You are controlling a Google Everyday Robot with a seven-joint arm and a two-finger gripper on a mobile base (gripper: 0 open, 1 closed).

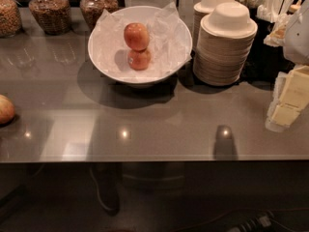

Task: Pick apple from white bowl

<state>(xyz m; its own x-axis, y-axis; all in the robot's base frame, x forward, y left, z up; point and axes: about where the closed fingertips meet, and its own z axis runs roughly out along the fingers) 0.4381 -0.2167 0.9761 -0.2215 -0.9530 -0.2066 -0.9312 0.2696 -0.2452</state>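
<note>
The white bowl [104, 57], wide and lined with crinkled white paper, stands at the back middle of the grey counter. Two apples lie in it. The apple [136, 36] is the larger, smooth orange-red one and sits on the far side. A smaller red apple with a pale sticker [139, 59] lies just in front of it, touching it. My gripper [286, 111] is at the right edge of the view, over the counter's right end. It is well to the right of the bowl and apart from both apples.
Two stacks of small cream disposable bowls [226, 47] stand right of the white bowl, close to its rim. Glass jars of grains [49, 11] line the back left. A paler yellowish apple [5, 109] lies at the left edge. White cutlery [268, 1] stands at the back right.
</note>
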